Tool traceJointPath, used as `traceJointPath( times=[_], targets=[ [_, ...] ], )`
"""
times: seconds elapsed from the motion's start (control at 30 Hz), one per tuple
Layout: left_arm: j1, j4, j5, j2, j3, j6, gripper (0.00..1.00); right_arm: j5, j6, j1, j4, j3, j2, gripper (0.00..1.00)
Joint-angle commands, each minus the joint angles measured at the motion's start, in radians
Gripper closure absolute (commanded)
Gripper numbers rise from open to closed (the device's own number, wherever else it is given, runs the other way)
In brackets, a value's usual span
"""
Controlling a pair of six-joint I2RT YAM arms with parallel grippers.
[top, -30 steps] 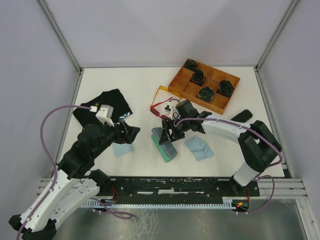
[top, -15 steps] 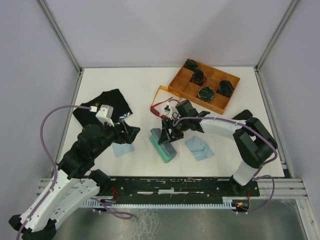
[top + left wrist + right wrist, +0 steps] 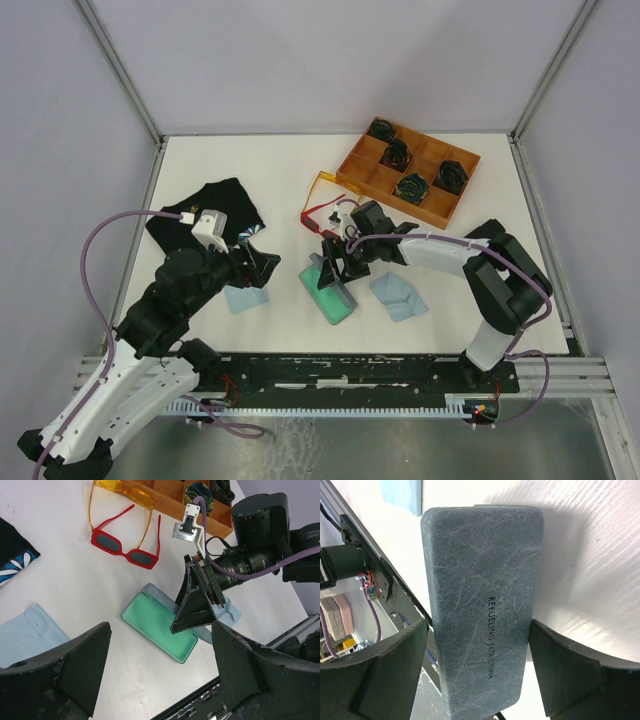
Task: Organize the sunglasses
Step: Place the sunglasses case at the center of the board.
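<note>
Left wrist view: the red sunglasses (image 3: pixel 127 547) and the orange-yellow sunglasses (image 3: pixel 122 492) are seen lying together on the table (image 3: pixel 65 580). Their arms are crossed over one another, just beside the wooden tray (image 3: pixel 362 172), and neither pair is held. The case (image 3: pixel 157 630) is laid open nearby, with its green lining shown.

The right gripper (image 3: pixel 338 262) is placed at the far side of the case. In the right wrist view its fingers are spread wide to either side of the grey-blue shell, but whether the pads press on it cannot be told. The left gripper (image 3: pixel 265 268) is held wide apart above the table with nothing between its fingers.

The step in hand is judged to be the readying of the case, with no sunglasses stowed yet. For the next move, the case would need to be kept open. One pair would then have to be lifted free of the other's crossed arms, with the thin frame pinched gently.
</note>
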Motion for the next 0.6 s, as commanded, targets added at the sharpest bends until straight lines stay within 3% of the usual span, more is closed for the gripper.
traceJointPath(
  times=[0.0, 0.57],
  targets=[
    [0.004, 0.016, 0.006, 0.001, 0.002, 0.045, 0.12, 0.034, -0.039, -0.004, 0.004, 0.018, -0.015, 0.12],
    [0.003, 0.02, 0.011, 0.007, 0.001, 0.052, 0.12, 0.229, -0.189, 0.006, -0.191, 0.063, -0.121, 0.15]
  ],
)
